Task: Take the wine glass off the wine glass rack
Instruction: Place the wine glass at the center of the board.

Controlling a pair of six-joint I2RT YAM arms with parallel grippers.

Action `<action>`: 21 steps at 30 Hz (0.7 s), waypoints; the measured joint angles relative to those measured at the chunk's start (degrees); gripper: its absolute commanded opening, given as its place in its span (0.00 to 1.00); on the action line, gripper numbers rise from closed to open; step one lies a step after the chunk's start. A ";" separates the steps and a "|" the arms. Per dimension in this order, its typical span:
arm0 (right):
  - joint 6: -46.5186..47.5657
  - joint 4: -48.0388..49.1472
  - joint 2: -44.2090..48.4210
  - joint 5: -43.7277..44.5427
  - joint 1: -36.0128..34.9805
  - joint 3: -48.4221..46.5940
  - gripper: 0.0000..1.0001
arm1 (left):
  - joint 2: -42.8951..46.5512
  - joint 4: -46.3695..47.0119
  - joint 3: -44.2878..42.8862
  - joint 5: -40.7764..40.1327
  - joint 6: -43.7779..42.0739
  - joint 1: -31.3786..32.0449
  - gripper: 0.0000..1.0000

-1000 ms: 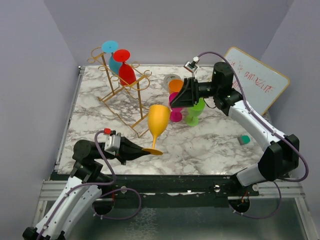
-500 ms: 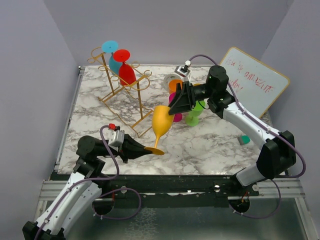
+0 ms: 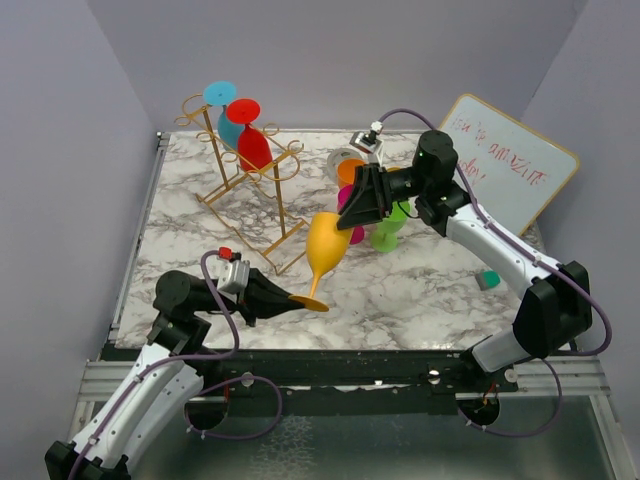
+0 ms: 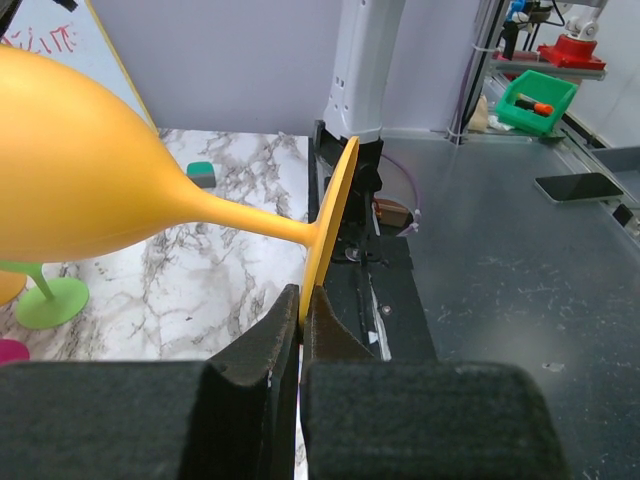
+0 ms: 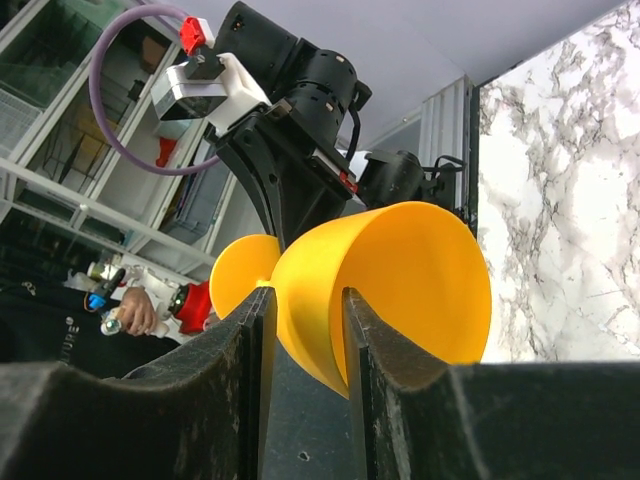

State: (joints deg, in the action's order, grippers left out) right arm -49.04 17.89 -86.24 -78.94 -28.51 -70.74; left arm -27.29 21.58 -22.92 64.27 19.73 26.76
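Note:
The gold wire wine glass rack stands at the back left with a red glass and a blue glass hanging on it. A yellow wine glass is off the rack, tilted over the table's middle. My left gripper is shut on the edge of its foot, seen in the left wrist view with the bowl to the left. My right gripper is open and straddles the bowl's rim, one finger inside and one outside.
Orange, magenta and green glasses stand clustered behind the right gripper. A whiteboard leans at the back right. A small teal block lies on the marble table at the right.
My right gripper came toward the front from the glass cluster onto the yellow glass's rim. My left gripper barely moved, holding the glass by its foot. Little moved in the last half second.

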 measured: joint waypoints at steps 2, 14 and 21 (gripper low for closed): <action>0.00 0.02 0.00 -0.11 -0.11 0.00 0.36 | 0.33 0.00 0.00 0.00 -0.11 0.00 0.00; -2.80 3.96 0.09 -1.33 -1.46 0.00 0.24 | 0.33 0.15 0.00 0.74 -0.94 0.02 0.00; -4.85 4.90 0.11 -2.01 -1.55 0.00 0.07 | 0.33 -0.26 0.02 1.01 -1.55 0.26 0.00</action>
State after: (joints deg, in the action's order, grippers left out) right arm -53.89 22.79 -86.13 -80.95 -30.06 -70.74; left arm -26.96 21.32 -22.90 65.28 18.17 27.03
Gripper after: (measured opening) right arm 0.144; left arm 0.013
